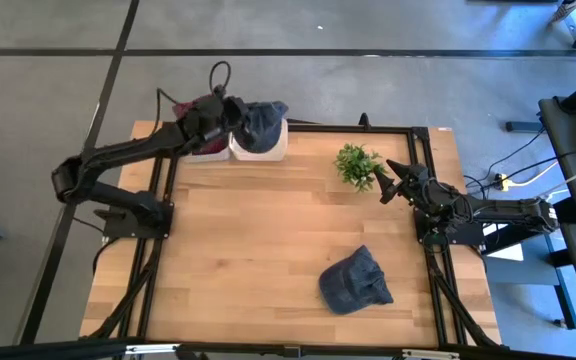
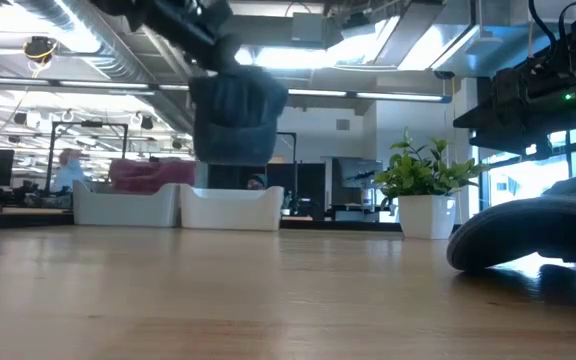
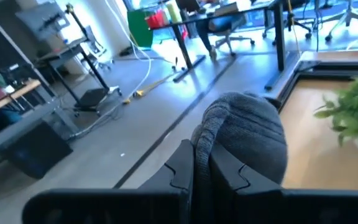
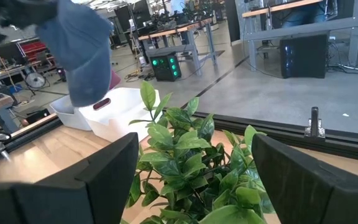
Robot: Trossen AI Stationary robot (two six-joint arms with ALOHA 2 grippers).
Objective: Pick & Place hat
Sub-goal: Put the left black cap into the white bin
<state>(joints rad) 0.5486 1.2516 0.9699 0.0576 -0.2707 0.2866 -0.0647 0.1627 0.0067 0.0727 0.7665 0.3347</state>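
Observation:
My left gripper (image 1: 230, 108) is at the table's far edge, shut on a dark blue hat (image 1: 259, 122) that hangs above a white bin (image 1: 259, 145). In the low view the hat (image 2: 236, 115) dangles over the bin (image 2: 233, 208). A second blue hat (image 1: 355, 282) lies by its underside on the table near the right near corner, also seen close in the low view (image 2: 538, 230). My right gripper (image 1: 390, 180) is open at the table's right side, beside a potted plant (image 1: 357, 163), touching nothing. My left gripper pinches a fold of the hat's fabric (image 3: 202, 140) between its two fingers. The fingers come level from the table's left side. The hat is lifted clear and hangs below and beyond the fingers over the white bin.
A second white bin with a pink item (image 1: 204, 148) stands left of the first at the far edge. The potted plant (image 2: 423, 190) stands in a white pot near the right far corner. Bare wood lies across the table's middle and left.

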